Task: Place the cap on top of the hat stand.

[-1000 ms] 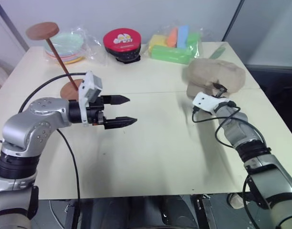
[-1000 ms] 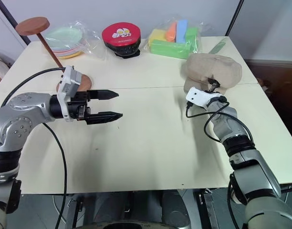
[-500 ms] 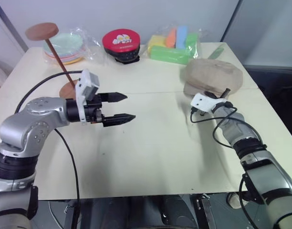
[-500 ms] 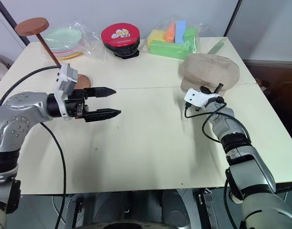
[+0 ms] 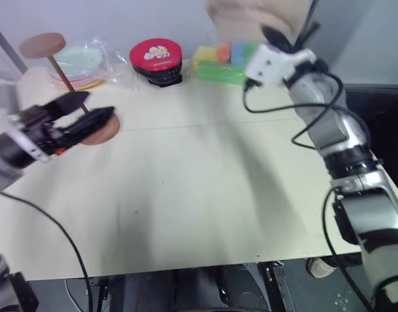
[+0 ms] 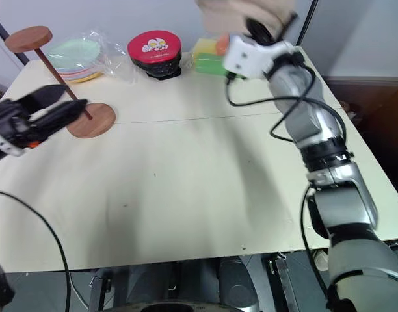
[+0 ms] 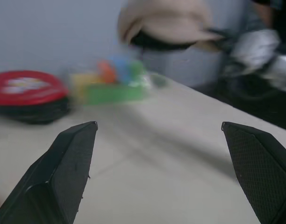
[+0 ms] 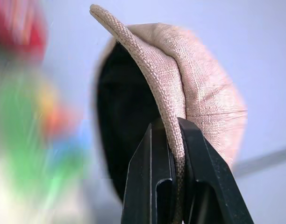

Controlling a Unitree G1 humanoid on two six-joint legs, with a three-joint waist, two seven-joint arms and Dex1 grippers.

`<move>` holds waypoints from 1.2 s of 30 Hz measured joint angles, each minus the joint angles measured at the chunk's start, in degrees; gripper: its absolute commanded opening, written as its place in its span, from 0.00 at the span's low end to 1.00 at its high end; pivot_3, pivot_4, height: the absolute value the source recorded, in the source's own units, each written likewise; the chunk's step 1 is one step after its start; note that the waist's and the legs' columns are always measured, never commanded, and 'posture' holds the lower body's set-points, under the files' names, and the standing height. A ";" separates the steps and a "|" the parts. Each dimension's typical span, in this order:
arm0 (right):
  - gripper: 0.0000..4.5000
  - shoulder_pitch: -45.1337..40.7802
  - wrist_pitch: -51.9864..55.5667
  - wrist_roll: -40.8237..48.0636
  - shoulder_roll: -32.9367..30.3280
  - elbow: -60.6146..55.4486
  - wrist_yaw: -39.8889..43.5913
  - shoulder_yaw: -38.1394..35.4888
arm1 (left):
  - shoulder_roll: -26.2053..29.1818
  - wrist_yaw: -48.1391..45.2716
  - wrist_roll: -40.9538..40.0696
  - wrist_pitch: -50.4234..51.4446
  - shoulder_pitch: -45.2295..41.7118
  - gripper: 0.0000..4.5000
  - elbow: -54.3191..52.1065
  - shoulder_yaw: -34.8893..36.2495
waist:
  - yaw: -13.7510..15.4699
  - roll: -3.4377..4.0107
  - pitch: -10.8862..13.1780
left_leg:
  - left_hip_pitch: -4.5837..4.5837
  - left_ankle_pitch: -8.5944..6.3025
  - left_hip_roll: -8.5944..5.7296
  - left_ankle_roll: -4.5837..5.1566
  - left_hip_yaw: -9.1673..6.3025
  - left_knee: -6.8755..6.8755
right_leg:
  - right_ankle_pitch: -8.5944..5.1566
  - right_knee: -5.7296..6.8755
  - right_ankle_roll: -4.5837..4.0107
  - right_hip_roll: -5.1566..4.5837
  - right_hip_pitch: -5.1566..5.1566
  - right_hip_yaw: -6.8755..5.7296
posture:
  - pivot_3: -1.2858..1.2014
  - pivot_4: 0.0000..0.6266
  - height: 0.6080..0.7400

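Note:
The beige cap [image 8: 199,84] hangs high in the air above the table's far right, and its edge is pinched in my right gripper [image 8: 173,140], which is shut on it. From the head it shows as a blurred tan shape, the cap [image 5: 248,19], at the top of the view. The reddish-brown hat stand [image 6: 28,39] stands at the far left on its round base [image 6: 95,122]. My left gripper [image 5: 99,104] is open right beside the stand's rod, well above the base. Its fingers [image 7: 70,163] stand wide apart with nothing between them.
A red round lidded container [image 5: 155,55] sits at the back centre. Pastel plates in a clear bag [image 5: 82,65] lie behind the stand. A bag of green and coloured blocks [image 5: 222,65] is at the back, under the raised cap.
My right gripper shut on the cap and lifted it off the table, up and to the left. My left arm swung left to the stand, still open. The head view shifted.

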 measured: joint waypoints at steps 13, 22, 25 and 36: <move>0.02 -25.48 -16.28 5.48 28.43 30.88 0.46 6.42 | 1.72 2.47 1.77 -1.71 20.77 1.00 -0.34 23.49 | 1.45 -0.45 -0.04 | -0.02 0.12 -0.10 -0.27 -0.34 -0.12 | -0.03 0.01 -0.17 -0.20 0.03 -0.29 | 0.52 0.24 1.00; 0.02 -29.25 -19.89 5.28 35.96 47.59 -2.58 6.66 | 1.63 4.16 -0.53 -3.16 23.40 1.00 -1.42 24.56 | 1.19 -0.49 -0.06 | -0.02 0.14 -0.08 -0.31 -0.35 -0.21 | -0.06 0.04 -0.25 -0.16 -0.02 -0.32 | 0.52 0.24 1.00; 0.02 -30.45 -18.49 4.93 38.41 50.90 -1.99 6.71 | 1.63 4.56 -0.60 -4.01 23.48 1.00 -1.41 24.59 | 0.41 -0.49 -0.05 | -0.02 0.15 -0.08 -0.33 -0.35 -0.26 | -0.08 0.07 -0.28 -0.12 -0.06 -0.32 | 0.52 0.24 1.00; 0.02 -33.33 -13.51 -0.63 42.40 56.46 -4.29 9.64 | 0.59 5.59 -0.63 -6.88 24.63 1.00 -1.86 23.77 | 0.03 -0.48 -0.04 | -0.02 0.16 -0.08 -0.35 -0.32 -0.35 | -0.13 0.18 -0.38 -0.10 -0.19 -0.31 | 0.52 0.24 1.00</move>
